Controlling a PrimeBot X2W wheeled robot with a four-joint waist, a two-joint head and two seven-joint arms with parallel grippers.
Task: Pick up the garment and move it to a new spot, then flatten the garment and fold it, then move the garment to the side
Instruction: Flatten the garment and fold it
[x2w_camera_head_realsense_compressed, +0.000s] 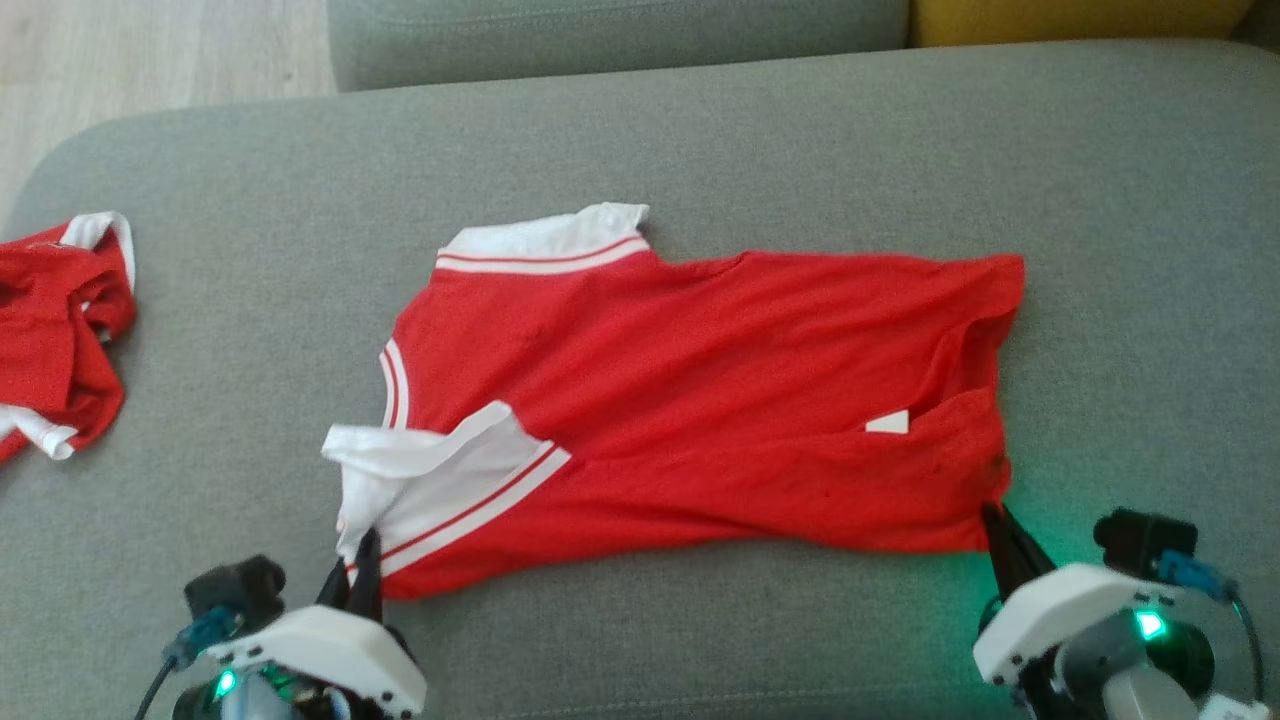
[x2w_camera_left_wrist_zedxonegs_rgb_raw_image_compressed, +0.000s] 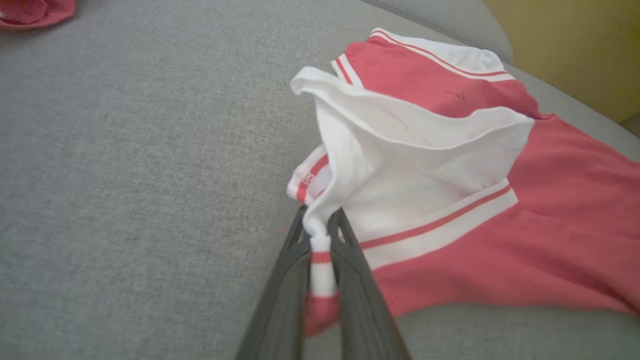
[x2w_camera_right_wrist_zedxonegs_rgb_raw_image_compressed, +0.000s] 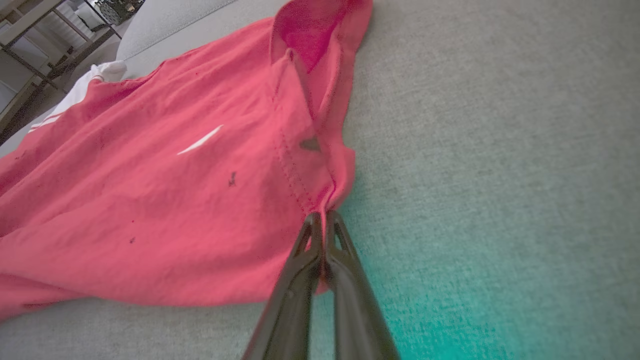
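Observation:
A red garment (x2w_camera_head_realsense_compressed: 700, 400) with white, red-striped trim lies spread across the grey sofa cushion (x2w_camera_head_realsense_compressed: 700, 130). My left gripper (x2w_camera_head_realsense_compressed: 360, 565) is at its near left corner, shut on the white striped edge (x2w_camera_left_wrist_zedxonegs_rgb_raw_image_compressed: 320, 250), which bunches up between the fingers. The folded white trim (x2w_camera_left_wrist_zedxonegs_rgb_raw_image_compressed: 415, 165) rises just beyond the fingertips. My right gripper (x2w_camera_head_realsense_compressed: 995, 520) is at the near right corner, shut on the red hem (x2w_camera_right_wrist_zedxonegs_rgb_raw_image_compressed: 330, 200). In the right wrist view the garment (x2w_camera_right_wrist_zedxonegs_rgb_raw_image_compressed: 175, 175) stretches away to the left, with a small white mark (x2w_camera_right_wrist_zedxonegs_rgb_raw_image_compressed: 200, 140) on it.
A second red and white cloth (x2w_camera_head_realsense_compressed: 55, 330) lies crumpled at the cushion's left edge, also seen as a cloth corner (x2w_camera_left_wrist_zedxonegs_rgb_raw_image_compressed: 35, 12) in the left wrist view. A yellow cushion (x2w_camera_head_realsense_compressed: 1080, 20) sits at the back right. Wooden floor (x2w_camera_head_realsense_compressed: 150, 50) lies beyond the left side.

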